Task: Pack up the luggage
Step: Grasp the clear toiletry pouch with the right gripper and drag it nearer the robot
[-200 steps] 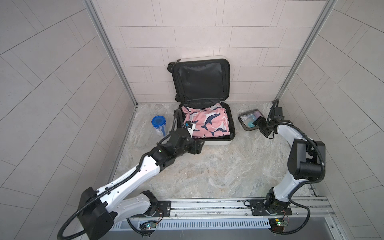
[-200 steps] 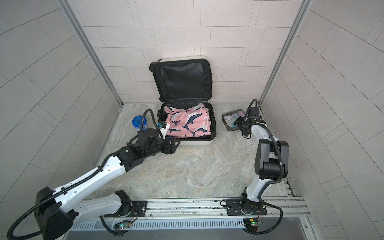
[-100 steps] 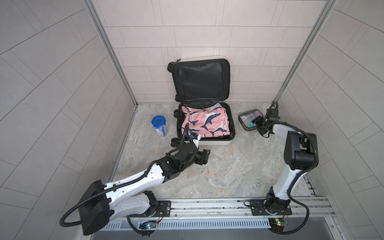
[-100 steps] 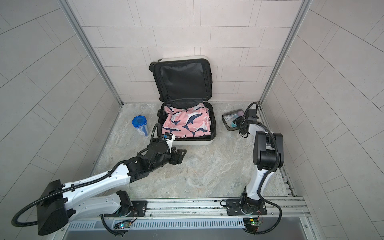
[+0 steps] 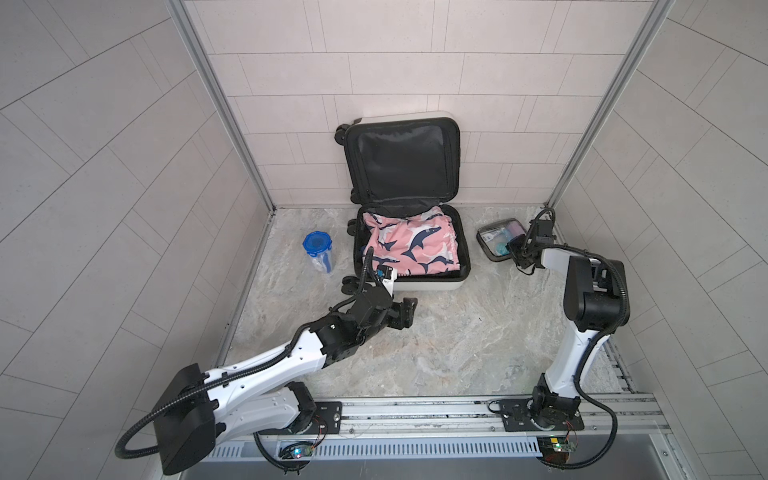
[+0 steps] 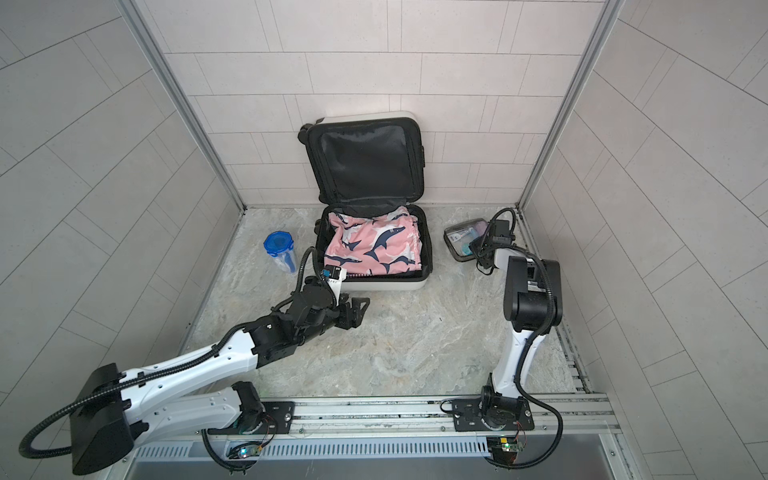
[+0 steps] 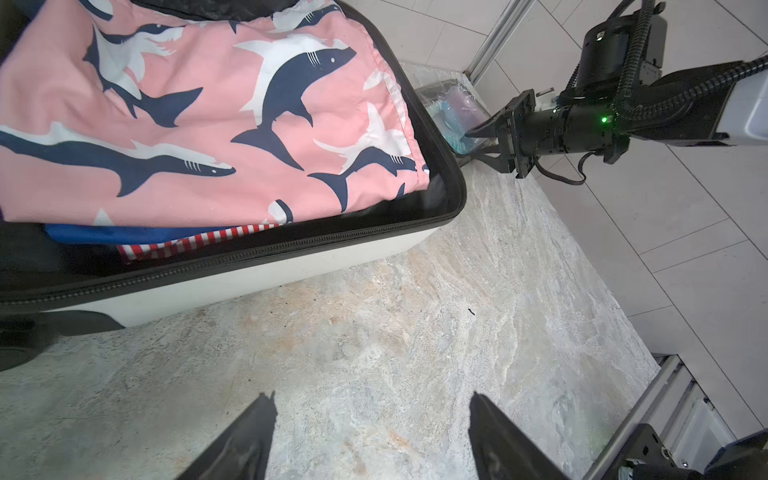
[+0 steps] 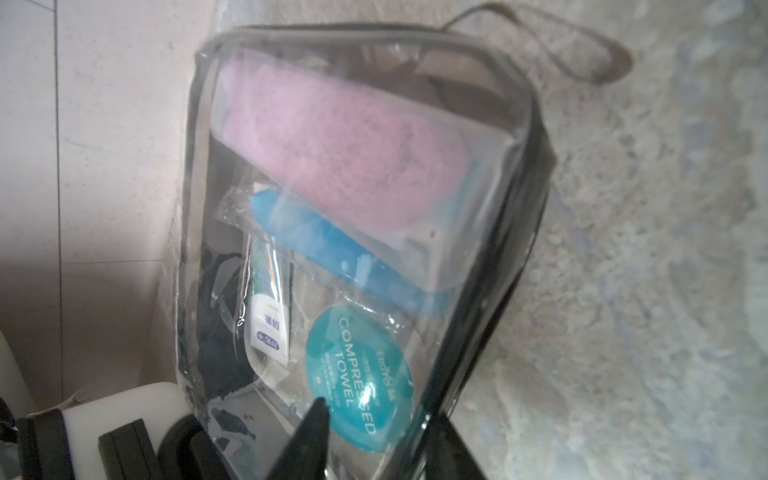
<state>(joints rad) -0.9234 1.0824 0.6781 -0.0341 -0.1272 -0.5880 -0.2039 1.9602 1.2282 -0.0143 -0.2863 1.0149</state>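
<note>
Status of packing: partly done.

1. The luggage (image 5: 424, 285) lies open on the stone floor against the back wall, its black-lined lid propped upright. You have clothing in the lower half: a pink shark-print garment (image 5: 409, 247) on top, with a red-and-white striped piece (image 7: 195, 243) and something blue showing beneath it at the front edge.

2. Two items are outside the case. The clear toiletry pouch (image 5: 496, 241) sits on the floor to the case's right, close to the corner post. The blue-lidded container (image 5: 318, 249) stands well apart on the case's left.

3. Your right gripper (image 8: 374, 411) is at the pouch. One finger lies over the clear face by the compressed towel puck (image 8: 359, 382), the other outside the black edging, so the jaws straddle the near corner. I cannot tell whether they have bitten down (the pouch looks flat on the floor, not lifted).

4. Your left gripper (image 7: 372, 399) hangs over bare floor just in front of the case, jaws apart and holding nothing.

Outstanding, in my judgement: pouch in, container in, lid lowered and zipped
</note>
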